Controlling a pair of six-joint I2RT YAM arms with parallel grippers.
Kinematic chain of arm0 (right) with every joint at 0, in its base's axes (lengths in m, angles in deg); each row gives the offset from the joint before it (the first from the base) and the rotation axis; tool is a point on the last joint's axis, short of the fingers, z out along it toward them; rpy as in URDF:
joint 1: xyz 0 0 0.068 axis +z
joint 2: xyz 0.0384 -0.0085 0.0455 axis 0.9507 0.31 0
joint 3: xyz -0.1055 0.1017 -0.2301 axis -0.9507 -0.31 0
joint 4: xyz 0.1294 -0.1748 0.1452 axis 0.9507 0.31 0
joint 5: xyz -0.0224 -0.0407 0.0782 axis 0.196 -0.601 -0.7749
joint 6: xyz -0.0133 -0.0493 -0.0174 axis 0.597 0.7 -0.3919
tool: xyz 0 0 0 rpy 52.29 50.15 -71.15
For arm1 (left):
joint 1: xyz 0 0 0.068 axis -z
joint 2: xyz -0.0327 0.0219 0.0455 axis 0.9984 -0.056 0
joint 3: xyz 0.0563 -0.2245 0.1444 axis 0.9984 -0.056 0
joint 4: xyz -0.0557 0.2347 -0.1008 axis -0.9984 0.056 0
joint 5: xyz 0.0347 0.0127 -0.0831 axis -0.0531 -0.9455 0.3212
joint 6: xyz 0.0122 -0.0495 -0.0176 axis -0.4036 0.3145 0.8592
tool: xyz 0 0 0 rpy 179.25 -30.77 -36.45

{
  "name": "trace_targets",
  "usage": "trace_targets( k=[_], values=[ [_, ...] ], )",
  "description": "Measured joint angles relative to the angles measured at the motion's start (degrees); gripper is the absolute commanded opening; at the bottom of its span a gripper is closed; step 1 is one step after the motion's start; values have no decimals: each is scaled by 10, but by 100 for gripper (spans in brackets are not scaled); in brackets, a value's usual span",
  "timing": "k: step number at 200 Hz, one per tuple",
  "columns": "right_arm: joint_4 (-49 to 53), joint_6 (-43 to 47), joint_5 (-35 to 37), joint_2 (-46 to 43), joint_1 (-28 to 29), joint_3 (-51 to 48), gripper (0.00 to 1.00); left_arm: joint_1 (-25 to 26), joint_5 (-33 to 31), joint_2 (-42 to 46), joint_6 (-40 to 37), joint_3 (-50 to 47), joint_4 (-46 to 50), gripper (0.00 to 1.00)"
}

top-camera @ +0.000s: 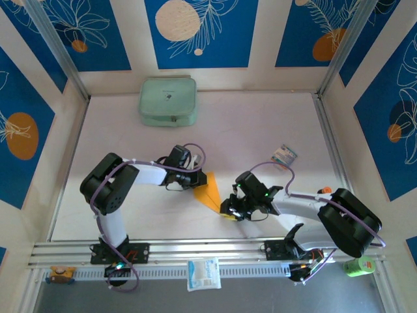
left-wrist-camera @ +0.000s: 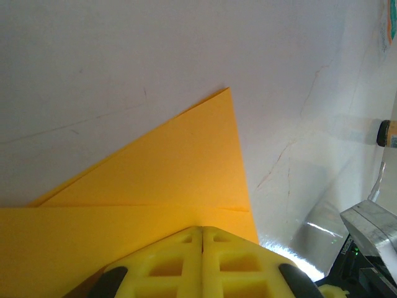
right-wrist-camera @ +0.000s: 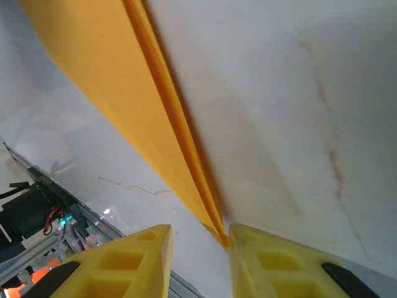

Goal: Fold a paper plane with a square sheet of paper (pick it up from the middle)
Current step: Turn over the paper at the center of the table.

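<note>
Pale table top, with blue patterned walls on three sides. Paper (top-camera: 212, 194), orange-yellow and partly folded to a point, lies flat at the centre of the top view, between the two grippers. Left gripper (top-camera: 199, 179) is at its upper-left edge. In the left wrist view its fingers (left-wrist-camera: 167, 267) are pressed together over the sheet; whether they bear on it cannot be told. Right gripper (top-camera: 229, 212) is at the lower-right tip. Its fingers (right-wrist-camera: 279, 261) stand apart, and the paper's narrow end reaches the gap and touches one inner edge. Green pouch (top-camera: 168, 102) lies top centre, well apart.
</note>
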Motion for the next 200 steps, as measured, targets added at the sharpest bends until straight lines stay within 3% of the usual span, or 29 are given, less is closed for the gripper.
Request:
trace_targets(
  k=[154,200],
  values=[
    [-91,-6,12,2,-12,-4,30,-1,0,1,21,-8,-18,3],
    [-109,-4,11,17,-19,-5,23,-2,0,1,26,-9,-24,3]
  ],
)
